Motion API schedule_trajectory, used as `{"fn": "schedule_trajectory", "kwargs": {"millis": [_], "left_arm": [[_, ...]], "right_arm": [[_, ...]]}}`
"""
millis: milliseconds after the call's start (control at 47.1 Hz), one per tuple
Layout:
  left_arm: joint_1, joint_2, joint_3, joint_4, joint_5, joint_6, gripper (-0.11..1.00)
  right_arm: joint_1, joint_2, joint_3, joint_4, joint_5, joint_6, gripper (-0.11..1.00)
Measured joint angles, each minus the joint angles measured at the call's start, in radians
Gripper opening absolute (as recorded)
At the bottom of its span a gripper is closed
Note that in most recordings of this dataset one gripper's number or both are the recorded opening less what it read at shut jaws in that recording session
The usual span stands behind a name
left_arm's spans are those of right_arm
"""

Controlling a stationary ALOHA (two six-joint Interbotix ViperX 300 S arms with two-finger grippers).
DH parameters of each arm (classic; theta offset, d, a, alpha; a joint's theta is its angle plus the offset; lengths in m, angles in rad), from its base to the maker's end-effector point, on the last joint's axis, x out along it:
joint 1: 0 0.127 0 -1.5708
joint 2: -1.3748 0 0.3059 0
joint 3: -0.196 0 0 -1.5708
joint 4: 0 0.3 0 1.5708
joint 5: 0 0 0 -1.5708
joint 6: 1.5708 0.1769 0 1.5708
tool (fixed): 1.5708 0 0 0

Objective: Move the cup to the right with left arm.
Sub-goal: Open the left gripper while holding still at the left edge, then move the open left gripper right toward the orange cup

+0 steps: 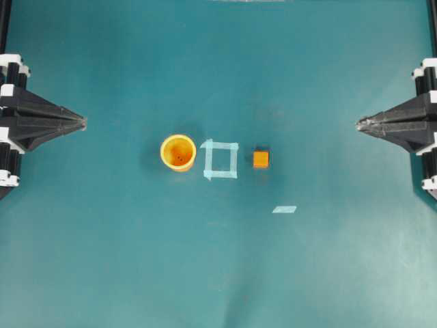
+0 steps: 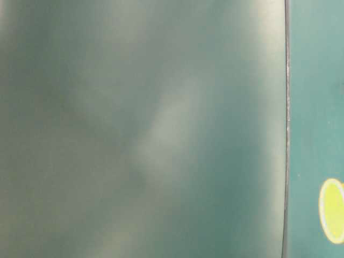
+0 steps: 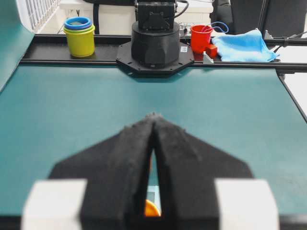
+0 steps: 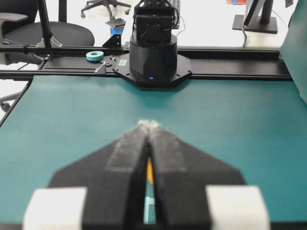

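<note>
The teal tabletop (image 1: 218, 273) carries 4 items in the overhead view. The cup (image 1: 178, 152), yellow-orange with a darker orange inside, stands upright and slightly left of centre. Just to its right, apart from it, lies a square outline of pale tape (image 1: 221, 160). Right of the square, also apart, sits a small orange cube (image 1: 260, 159). A short loose tape strip (image 1: 284, 209) lies nearer the lower edge, right of the cube.

The left claw (image 1: 83, 122) is held high above the tabletop at the left edge of the view, pointing toward the centre, well apart from the cup. Its 2 fingers meet at the tips: clenched, with nothing between them. The left wrist view confirms this, showing the padded fingers (image 3: 178, 143) pressed together at the front and a sliver of orange visible through the narrow gap behind.

The right claw (image 1: 359, 124) is held high above the tabletop at the right edge, pointing toward the centre, likewise clenched on nothing and well apart from the cube. Its wrist view shows the fingers (image 4: 165, 143) touching at the tips.

The table-level view is mostly blurred; only a yellow rim (image 2: 332, 210) shows at its right edge.

Beyond the tabletop, the left wrist view shows stacked cups (image 3: 79, 34), a red cup (image 3: 201, 38) and a blue cloth (image 3: 242, 46).
</note>
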Motion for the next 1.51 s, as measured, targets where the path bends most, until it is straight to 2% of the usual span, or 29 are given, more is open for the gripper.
{"fn": "schedule_trajectory", "kwargs": {"millis": [127, 445, 721, 806, 933, 1146, 1252, 1315, 1506], "left_arm": [[0.000, 0.002, 0.002, 0.009, 0.037, 0.003, 0.00], [0.000, 0.018, 0.006, 0.014, 0.029, 0.002, 0.00], [0.000, 0.170, 0.061, 0.018, -0.173, 0.005, 0.01], [0.000, 0.232, 0.077, 0.018, -0.233, 0.003, 0.04], [0.000, 0.310, 0.081, 0.018, -0.288, 0.003, 0.16], [0.000, 0.388, 0.081, 0.018, -0.328, 0.005, 0.51], [0.000, 0.407, 0.081, 0.017, -0.336, 0.003, 0.63], [0.000, 0.417, 0.081, 0.018, -0.337, 0.003, 0.67], [0.000, 0.471, 0.080, 0.018, -0.334, 0.003, 0.67]], "right_arm": [[0.000, 0.015, -0.002, 0.000, 0.020, 0.008, -0.01], [0.002, 0.052, -0.002, 0.000, 0.040, 0.008, -0.01], [0.002, 0.052, -0.002, 0.000, 0.040, 0.009, -0.01], [0.002, 0.052, 0.000, 0.000, 0.040, 0.009, -0.01], [0.002, 0.051, -0.002, 0.000, 0.040, 0.009, -0.01], [0.000, 0.051, -0.002, 0.000, 0.040, 0.012, -0.01], [0.002, 0.049, -0.002, 0.000, 0.041, 0.012, -0.01], [0.002, 0.049, -0.002, 0.000, 0.040, 0.009, -0.01], [0.002, 0.043, -0.005, 0.000, 0.040, 0.011, -0.01]]}}
